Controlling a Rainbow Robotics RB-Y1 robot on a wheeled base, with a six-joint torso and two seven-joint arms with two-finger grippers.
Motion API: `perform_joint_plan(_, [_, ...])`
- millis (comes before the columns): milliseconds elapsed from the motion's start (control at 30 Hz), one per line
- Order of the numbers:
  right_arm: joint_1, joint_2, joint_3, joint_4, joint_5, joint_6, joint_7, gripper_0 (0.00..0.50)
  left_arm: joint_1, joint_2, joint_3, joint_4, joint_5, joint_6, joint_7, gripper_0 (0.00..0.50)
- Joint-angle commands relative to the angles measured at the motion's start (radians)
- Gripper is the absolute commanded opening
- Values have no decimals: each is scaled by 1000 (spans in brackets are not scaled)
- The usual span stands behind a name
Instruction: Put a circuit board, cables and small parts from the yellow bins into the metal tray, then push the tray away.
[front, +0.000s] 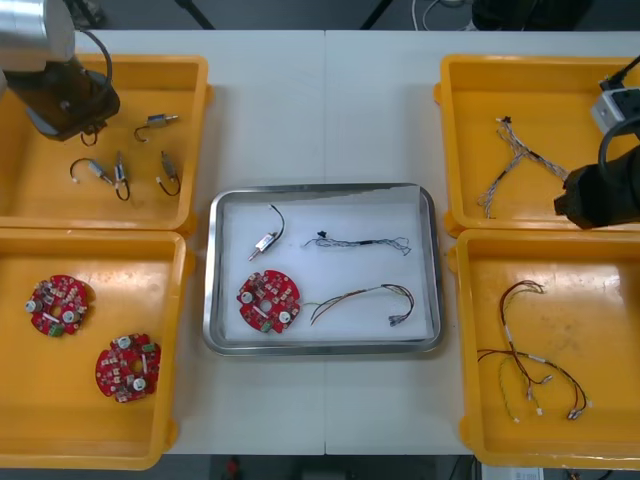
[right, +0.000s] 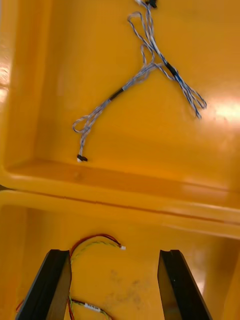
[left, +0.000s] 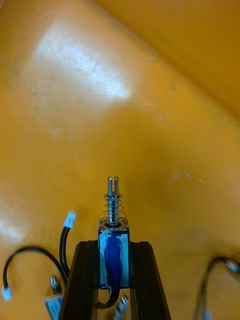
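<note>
**Left tool clamped on a small part; carry to the tray comes next**

Left tool (left: 114, 247): fingers closed on a small metal part (left: 114, 225), its spring-and-pin end poking out past the tips. It is over the far left yellow bin (front: 203, 95). Whether the part is clear of the bin floor, cannot tell.

Right tool (right: 112, 257): fingers spread, nothing between them, above the near right bin (front: 462, 330) beside the wall it shares with the far right bin (front: 447, 140). Looks idle.

Step in hand, as I judge it: fetching a small part. The next move calls for a lift over the bin wall, then a release in the metal tray (front: 211, 270) at mid counter. The push comes last.

Count:
- Tray: one circuit board (front: 268, 300), one tray part (front: 265, 242), two tray cables (front: 360, 242).
- Far left bin: four loose parts (front: 158, 122), plus the held one.
- Near left bin (front: 180, 300): two spare boards (front: 60, 305).
- Far right bin: two twisted blue and white cables (front: 515, 160).
- Near right bin: tangled red and yellow cables (front: 530, 370), at least two.
</note>
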Motion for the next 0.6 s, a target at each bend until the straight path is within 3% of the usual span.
perform_joint_plan(33, [106, -34, -67, -83, -16, 3, -85, 500, 8, 72, -1, -151, 27, 150, 9, 0])
perform_joint_plan(233, [202, -25, -108, -118, -45, 3, -157, 500, 59, 88, -3, -381, 59, 350, -6, 0])
perform_joint_plan(333, [232, -18, -136, -123, -91, 3, -203, 500, 117, 91, -11, -555, 85, 434, 1, 0])
perform_joint_plan(600, [276, -29, -168, -169, -125, 3, -191, 500, 164, 91, -66, -815, 196, 574, 29, 0])
